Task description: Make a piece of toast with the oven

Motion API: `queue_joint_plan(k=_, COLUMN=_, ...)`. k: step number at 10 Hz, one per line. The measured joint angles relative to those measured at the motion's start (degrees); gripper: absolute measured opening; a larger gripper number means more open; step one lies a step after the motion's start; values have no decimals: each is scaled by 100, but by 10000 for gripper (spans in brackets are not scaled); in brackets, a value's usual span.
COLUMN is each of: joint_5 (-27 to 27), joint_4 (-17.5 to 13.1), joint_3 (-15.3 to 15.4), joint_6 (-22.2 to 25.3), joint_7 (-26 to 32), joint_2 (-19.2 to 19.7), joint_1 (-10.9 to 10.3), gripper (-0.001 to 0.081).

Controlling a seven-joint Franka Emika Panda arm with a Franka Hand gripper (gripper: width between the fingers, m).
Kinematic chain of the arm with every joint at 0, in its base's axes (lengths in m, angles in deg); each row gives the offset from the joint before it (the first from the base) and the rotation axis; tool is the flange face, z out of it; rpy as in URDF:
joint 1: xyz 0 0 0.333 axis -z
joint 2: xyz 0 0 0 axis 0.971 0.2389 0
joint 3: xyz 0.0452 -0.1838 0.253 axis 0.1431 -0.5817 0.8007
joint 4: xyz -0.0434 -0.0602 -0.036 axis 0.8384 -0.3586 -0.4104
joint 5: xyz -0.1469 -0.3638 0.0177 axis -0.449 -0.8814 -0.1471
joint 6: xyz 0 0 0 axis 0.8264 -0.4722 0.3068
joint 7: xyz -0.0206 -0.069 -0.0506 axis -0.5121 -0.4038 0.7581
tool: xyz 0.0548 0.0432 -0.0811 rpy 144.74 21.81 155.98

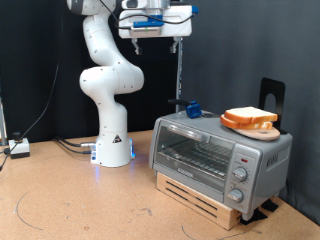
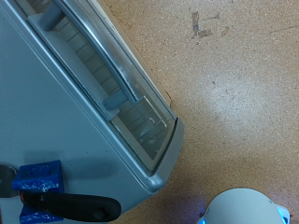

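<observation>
So the gripper (image 1: pixel 150 37) is parked way up high, at about 11 o'clock from the oven (image 1: pixel 220 152), holding nothing; its fingers are spread wide. Oven door's closed, wire rack (image 1: pixel 195 152) inside looks bare. The two slices of bread sit on the oven's roof, toward 2 o'clock.

Table (image 1: pixel 60 200): tan, speckled surface, faint curved marks. Directly on it: white robot base (image 1: pixel 112 150); low wooden pallet (image 1: pixel 205 200), which carries the oven (image 1: pixel 215 150); small white box (image 1: pixel 20 147) with cables at the exterior view's left edge, well apart from the base
</observation>
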Motion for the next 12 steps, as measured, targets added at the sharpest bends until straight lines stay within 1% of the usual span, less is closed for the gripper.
queue_joint_plan(k=1, joint_5=-1, joint_4=10, joint_3=23, joint_6=1, joint_7=-220, joint_2=-10, joint_1=41, gripper=807)
queue_joint_plan(k=2, joint_5=218, joint_4=50, joint_3=-19, joint_6=-227, joint_7=56, joint_2=-31, joint_1=-8, gripper=807)
queue_joint_plan(k=3, joint_5=533, joint_4=78, joint_3=-153, joint_6=-459, joint_7=611, joint_2=-48, joint_1=-153, gripper=807)
queue_joint_plan(k=5, joint_5=1031, joint_4=27, joint_3=-472, joint_6=-492, joint_7=1825, joint_2=2, joint_1=-545, gripper=807)
queue_joint_plan(k=6, joint_5=1140, joint_4=-31, joint_3=-653, joint_6=-473, joint_7=2309, joint_2=74, joint_1=-771, gripper=807)
queue_joint_plan(k=7, joint_5=1114, joint_4=-24, joint_3=-624, joint_6=-474, joint_7=2073, joint_2=74, joint_1=-726, gripper=807)
queue_joint_plan(k=8, joint_5=1175, joint_4=-20, joint_3=-645, joint_6=-395, joint_7=2170, joint_2=80, joint_1=-739, gripper=807)
queue_joint_plan(k=10, joint_5=1532, joint_4=33, joint_3=-893, joint_6=-337, joint_7=2669, joint_2=212, joint_1=-827, gripper=807)
queue_joint_plan(k=11, joint_5=1557, joint_4=79, joint_3=-980, joint_6=-415, joint_7=2863, joint_2=332, joint_1=-830, gripper=807)
queue_joint_plan(k=12, joint_5=1529, joint_4=145, joint_3=-1016, joint_6=-638, joint_7=3012, joint_2=459, joint_1=-820, gripper=807)
